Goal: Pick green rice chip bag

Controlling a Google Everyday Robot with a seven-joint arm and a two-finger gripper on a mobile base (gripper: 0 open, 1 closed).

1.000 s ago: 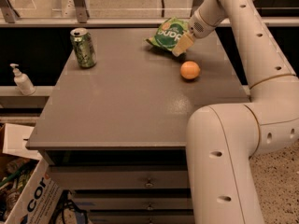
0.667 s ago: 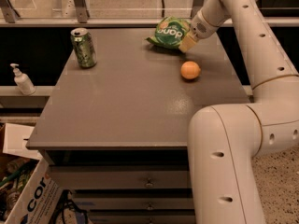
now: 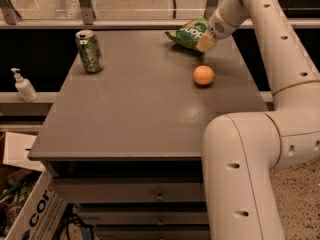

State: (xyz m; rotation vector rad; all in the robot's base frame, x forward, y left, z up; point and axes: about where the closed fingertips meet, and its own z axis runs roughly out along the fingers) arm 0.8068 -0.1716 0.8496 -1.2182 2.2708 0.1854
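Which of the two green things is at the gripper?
The green rice chip bag, held by the gripper at the far edge; the green soda can stands apart.

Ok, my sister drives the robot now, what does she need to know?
Gripper: over the table's far right, against the right end of the bag.
Bag: at the far edge, tilted. I cannot tell if it is gripped or off the table.
Orange just nearer than the bag, can at far left: leave both.
Done: the reach to the bag.
Left: make sure of the grip, then lift the bag clear.
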